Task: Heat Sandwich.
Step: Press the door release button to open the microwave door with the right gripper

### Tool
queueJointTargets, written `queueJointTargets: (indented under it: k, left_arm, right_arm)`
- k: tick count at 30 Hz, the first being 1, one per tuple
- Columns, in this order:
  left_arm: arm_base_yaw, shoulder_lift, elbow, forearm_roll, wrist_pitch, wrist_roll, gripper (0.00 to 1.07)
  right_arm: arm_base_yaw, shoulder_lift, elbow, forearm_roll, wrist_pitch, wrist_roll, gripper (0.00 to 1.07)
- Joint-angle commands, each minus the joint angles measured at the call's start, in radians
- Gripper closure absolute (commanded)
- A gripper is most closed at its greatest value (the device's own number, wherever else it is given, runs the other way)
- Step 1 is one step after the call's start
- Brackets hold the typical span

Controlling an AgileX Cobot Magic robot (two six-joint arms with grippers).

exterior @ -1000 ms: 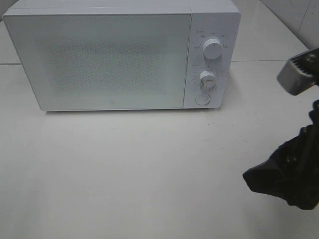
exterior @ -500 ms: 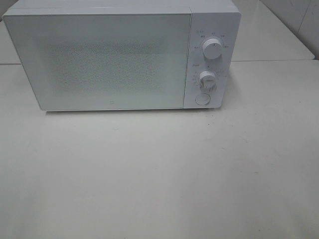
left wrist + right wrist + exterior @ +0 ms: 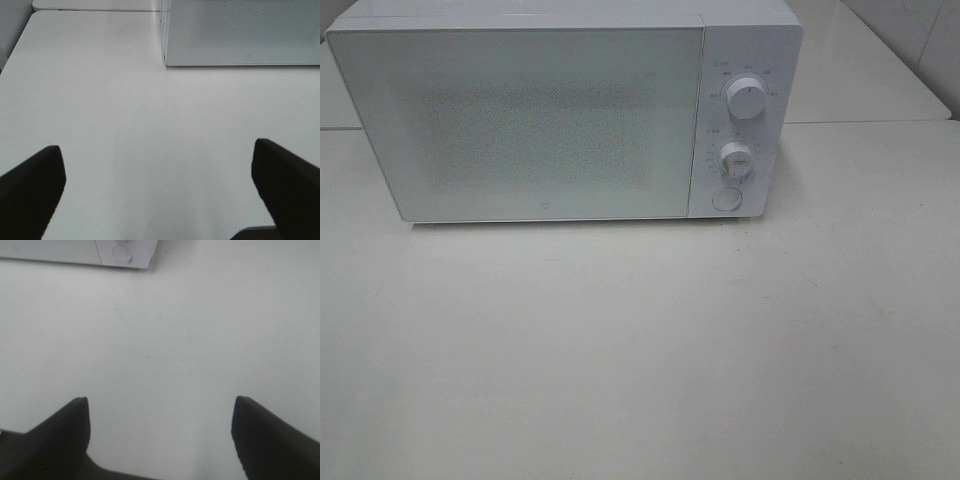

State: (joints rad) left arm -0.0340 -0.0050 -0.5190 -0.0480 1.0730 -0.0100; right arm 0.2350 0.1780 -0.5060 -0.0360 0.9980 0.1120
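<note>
Our left gripper (image 3: 156, 147) and right gripper (image 3: 161, 400) are wide open, holding nothing. The microwave (image 3: 520, 120) is shut; we guess it stays that way.

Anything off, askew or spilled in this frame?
Nothing stands out. The white box-shaped microwave sits upright on the white table, door shut, no spill or damage. The left pincer and right pincer hang open, holding nothing.

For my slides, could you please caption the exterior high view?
White microwave, door shut, standing at the back of a white table.
</note>
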Motion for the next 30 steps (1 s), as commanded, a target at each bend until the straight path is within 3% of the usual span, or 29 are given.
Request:
queueJointTargets:
  k: [1, 10, 30]
  left_arm:
    - [0.000, -0.016, 0.002, -0.005, -0.003, -0.009, 0.10]
    - [0.000, -0.016, 0.002, -0.005, -0.003, -0.009, 0.10]
    - [0.000, -0.016, 0.002, -0.005, -0.003, -0.009, 0.10]
  right_arm:
    - [-0.055, -0.094, 0.005, -0.029, -0.001, 0.005, 0.31]
    - [-0.137, -0.210, 0.005, -0.034, -0.001, 0.006, 0.31]
    - [-0.137, -0.165, -0.023, -0.035, -0.068, 0.006, 0.31]
